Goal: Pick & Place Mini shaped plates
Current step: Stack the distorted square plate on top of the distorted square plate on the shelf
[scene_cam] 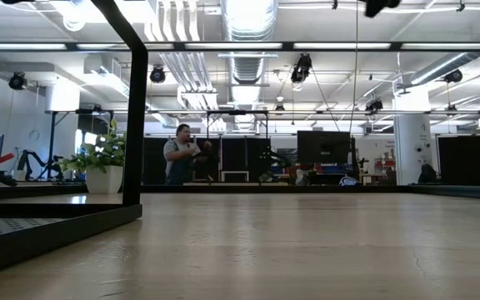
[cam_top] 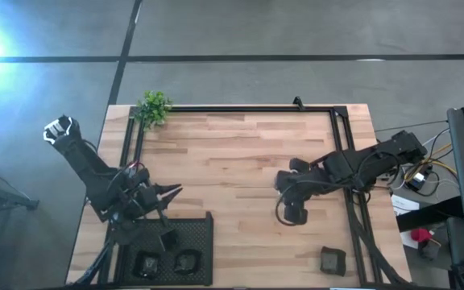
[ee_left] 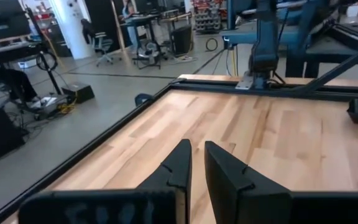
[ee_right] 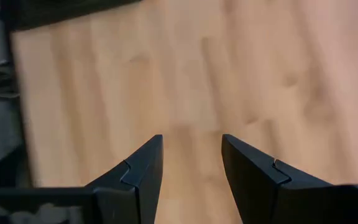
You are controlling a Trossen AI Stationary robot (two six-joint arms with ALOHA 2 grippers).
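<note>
Three small dark plates show in the high view. Two of them sit in the black mesh tray (cam_top: 192, 234) at the bottom left of the frame: one plate (cam_top: 147, 263) lies toward the tray's left side, and a second plate (cam_top: 186, 261) lies just beside it on the right. The third plate (cam_top: 333, 260) lies alone on the bare wood at the bottom right, well apart from the tray and from both of my grippers.

My left gripper (cam_top: 173, 192) hangs over the left part of the table, just above the tray's upper edge in the high view, its tips pointing toward the middle of the frame. In the left wrist view my two dark fingers (ee_left: 179, 168) stand with only a narrow slit between them, nearly closed, and nothing is caught in that slit; only wood shows beyond them.

My right gripper (cam_top: 293, 212) hangs over the middle of the table, right of centre in the high view, up and left of the lone plate. In the right wrist view my fingers (ee_right: 143, 168) are partly open with bare wood showing in the gap, so they are released and empty.

The table (cam_top: 240, 161) is pale wood with a black frame along its edges. A small green plant (cam_top: 154, 107) stands at its upper left corner. In the low view a person (scene_cam: 180, 154) stands far back in the room.
</note>
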